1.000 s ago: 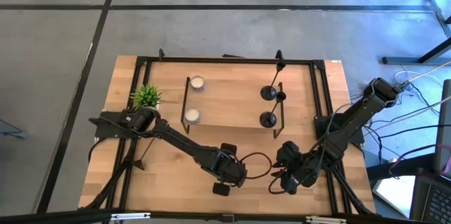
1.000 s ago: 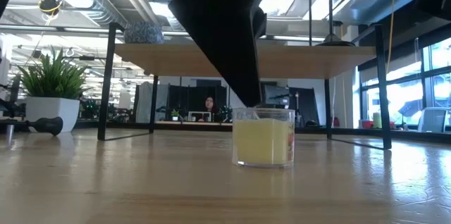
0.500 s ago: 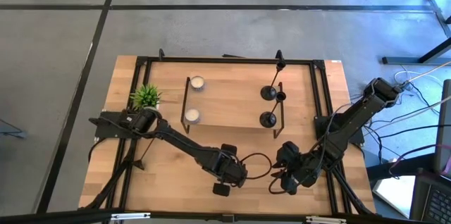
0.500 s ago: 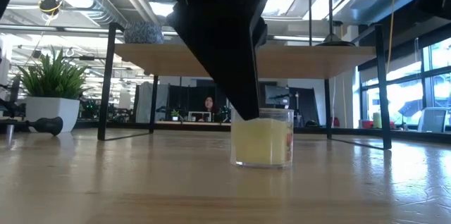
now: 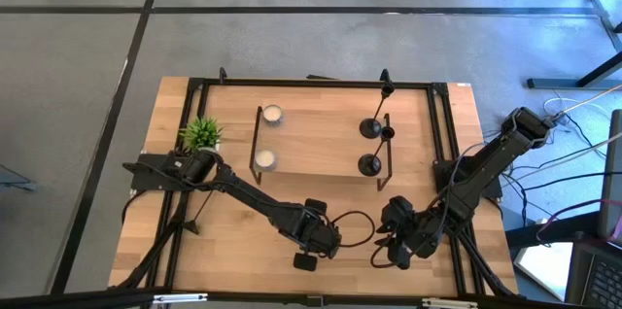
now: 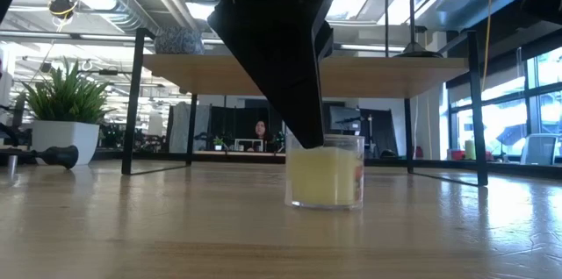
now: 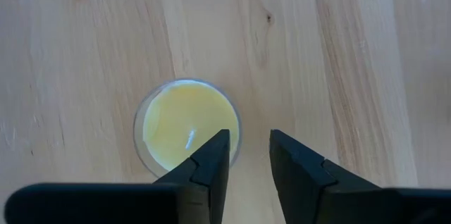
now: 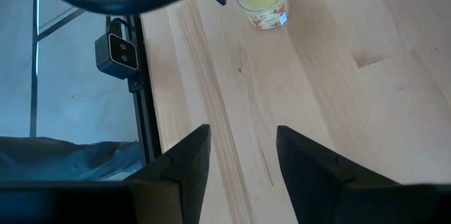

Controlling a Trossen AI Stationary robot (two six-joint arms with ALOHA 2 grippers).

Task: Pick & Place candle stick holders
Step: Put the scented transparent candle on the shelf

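Observation:
Two black candlestick holders (image 5: pixel 370 128) (image 5: pixel 369 164) (image 5: pixel 386 84) stand on their round bases at the right end of the wooden shelf (image 5: pixel 316 139); no gripper is near them. My left gripper (image 7: pixel 246 146) is open near the table's front middle, over a glass jar with a yellow candle (image 7: pixel 187 125), which stands on the table and also shows in the low view (image 6: pixel 323 172). My right gripper (image 8: pixel 243 157) is open and empty above the table's front right. My left gripper points down from above. One fingertip (image 7: pixel 220 143) is at the jar's rim (image 7: pixel 236 122), on the candle side of the glass wall, and the other finger (image 7: pixel 285 146) stands outside the jar. The jar stands upright on the table.
Two small white candles (image 5: pixel 272 114) (image 5: pixel 263 160) sit on the shelf's left end. A potted plant (image 5: pixel 201 132) stands at the table's left. A black metal frame (image 5: pixel 442 124) runs around the table. A person shows far back in the room (image 6: pixel 261 130).
My left gripper has gone down a little, so that one fingertip now reaches the jar's rim. The jar has slid slightly toward the table's left and stays upright.

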